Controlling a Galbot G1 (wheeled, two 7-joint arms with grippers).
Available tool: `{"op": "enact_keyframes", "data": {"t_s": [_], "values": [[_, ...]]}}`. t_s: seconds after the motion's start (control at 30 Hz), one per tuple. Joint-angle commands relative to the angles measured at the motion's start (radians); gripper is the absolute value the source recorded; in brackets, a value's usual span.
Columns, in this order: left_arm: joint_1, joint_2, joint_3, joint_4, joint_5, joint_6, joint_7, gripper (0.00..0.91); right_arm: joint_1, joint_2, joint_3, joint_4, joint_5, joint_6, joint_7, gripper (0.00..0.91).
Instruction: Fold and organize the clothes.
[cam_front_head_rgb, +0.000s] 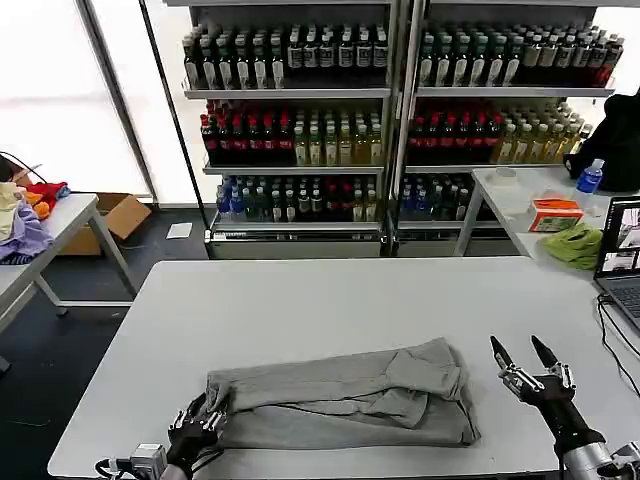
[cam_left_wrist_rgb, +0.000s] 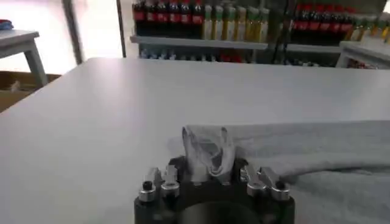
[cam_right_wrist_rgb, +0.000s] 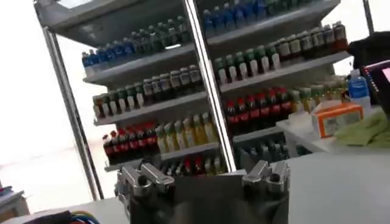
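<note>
Now left tool (cam_front_head_rgb: 203, 418) clenched on grey shirt (cam_front_head_rgb: 340, 398) edge, right tool (cam_front_head_rgb: 528, 355) released w/ nothing.

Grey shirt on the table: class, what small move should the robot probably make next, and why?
Probably keep the left gripper low and drag the grey shirt a little to the left by its pinched corner, since it is shut on the left edge and the shirt lies only partly folded. The right gripper is open, beside the cloth.

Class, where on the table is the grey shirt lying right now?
In the head view the grey shirt lies folded near the table's front edge, its left corner pinched by the left gripper; the right gripper hovers open beside it.
</note>
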Motion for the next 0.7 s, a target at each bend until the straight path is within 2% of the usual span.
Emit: {"op": "enact_keyframes", "data": {"t_s": [0.03,0.4,0.5,0.7], "values": [[-0.013,-0.018,0.015,0.041,0.025,-0.015,0.029,0.0,0.0,0.002,0.006,0.008,0.065,-0.016,0.005,0.907],[-0.057,0.003,-0.026,0.025,-0.026,-0.044,0.021,0.0,0.037,0.011,-0.007,-0.012,0.096,-0.027,0.013,0.907],[-0.093,0.041,-0.078,0.041,-0.061,-0.038,0.02,0.0,0.038,0.009,0.002,-0.014,0.102,-0.029,0.014,0.907],[-0.113,0.194,-0.319,0.104,-0.143,-0.024,0.048,0.0,0.039,-0.004,0.02,-0.008,0.128,-0.034,0.025,0.907]]}}
